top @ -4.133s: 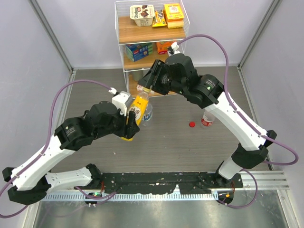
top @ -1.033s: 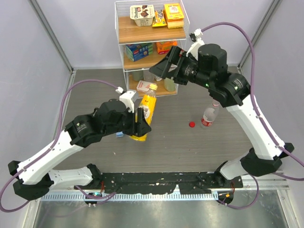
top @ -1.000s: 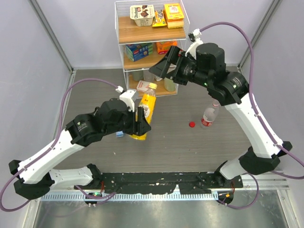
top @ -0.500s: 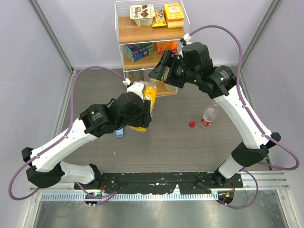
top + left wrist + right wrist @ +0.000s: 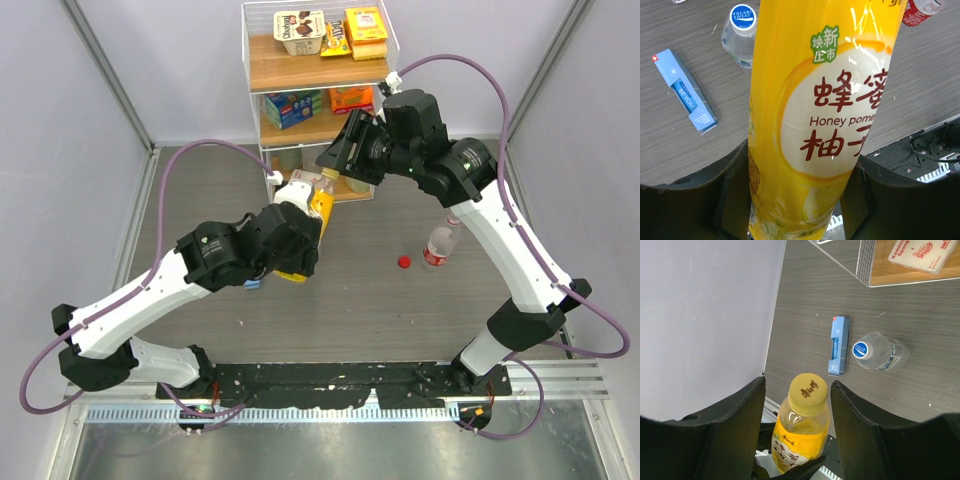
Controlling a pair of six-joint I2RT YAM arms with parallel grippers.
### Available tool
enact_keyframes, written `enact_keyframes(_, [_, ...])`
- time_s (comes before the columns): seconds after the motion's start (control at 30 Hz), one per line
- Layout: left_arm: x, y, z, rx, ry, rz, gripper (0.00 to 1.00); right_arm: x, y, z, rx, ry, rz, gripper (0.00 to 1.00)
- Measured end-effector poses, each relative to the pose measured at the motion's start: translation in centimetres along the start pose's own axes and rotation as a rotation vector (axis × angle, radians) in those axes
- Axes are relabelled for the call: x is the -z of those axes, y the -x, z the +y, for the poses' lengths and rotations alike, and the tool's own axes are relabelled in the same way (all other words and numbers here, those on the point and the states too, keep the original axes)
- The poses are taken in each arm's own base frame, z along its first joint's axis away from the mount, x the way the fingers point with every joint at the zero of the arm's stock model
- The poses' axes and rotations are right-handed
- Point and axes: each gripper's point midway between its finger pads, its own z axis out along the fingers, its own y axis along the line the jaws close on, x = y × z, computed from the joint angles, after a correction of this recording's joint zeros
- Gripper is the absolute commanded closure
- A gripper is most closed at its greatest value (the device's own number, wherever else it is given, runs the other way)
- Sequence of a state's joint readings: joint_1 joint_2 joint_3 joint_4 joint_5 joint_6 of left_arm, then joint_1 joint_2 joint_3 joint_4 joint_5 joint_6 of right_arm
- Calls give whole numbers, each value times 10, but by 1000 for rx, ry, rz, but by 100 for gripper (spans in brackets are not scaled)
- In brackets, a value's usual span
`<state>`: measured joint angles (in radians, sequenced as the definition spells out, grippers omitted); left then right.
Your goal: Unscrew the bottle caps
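My left gripper (image 5: 797,200) grips the juice bottle (image 5: 810,100) (to steady it) — my right gripper (image 5: 797,388) hangs open around the cap (image 5: 809,392).

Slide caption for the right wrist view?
Open right gripper straddles the yellow cap of the juice bottle; water bottle and blue pack on the table.

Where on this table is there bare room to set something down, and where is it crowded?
Bare table lies between the red cap and the black rail, and in the far left corner beside the shelf rack. Crowded: in front of the rack, where the lifted juice bottle, water bottle and blue packet cluster.
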<state>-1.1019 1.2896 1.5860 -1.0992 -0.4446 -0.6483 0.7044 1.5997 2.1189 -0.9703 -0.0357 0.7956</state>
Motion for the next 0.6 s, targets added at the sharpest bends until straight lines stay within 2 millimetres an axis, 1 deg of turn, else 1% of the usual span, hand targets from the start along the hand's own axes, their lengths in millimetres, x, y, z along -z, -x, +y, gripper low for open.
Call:
enact_keyframes(0.23, [1,-1,-2,-5,-6,1,100,-4,-7,-1,-12,5,29,46])
enact_keyframes(0.37, [3,1,-3,-3,-11,-5,100,-9,-14,-4,-18,2,57,54])
enact_keyframes(0.43, [4,3,-4,-1,-12,-9,100,-11,-16,-5,-21,4,62,66])
enact_keyframes(0.47, [4,2,-3,-1,-12,-7,100,-12,-17,-4,-23,9,65,68])
enact_keyframes(0.5, [5,2,-3,-2,-10,-7,100,-13,-17,-4,-24,12,67,70])
enact_keyframes(0.6, [5,1,-1,-4,0,-3,100,-16,-19,-3,-27,24,68,70])
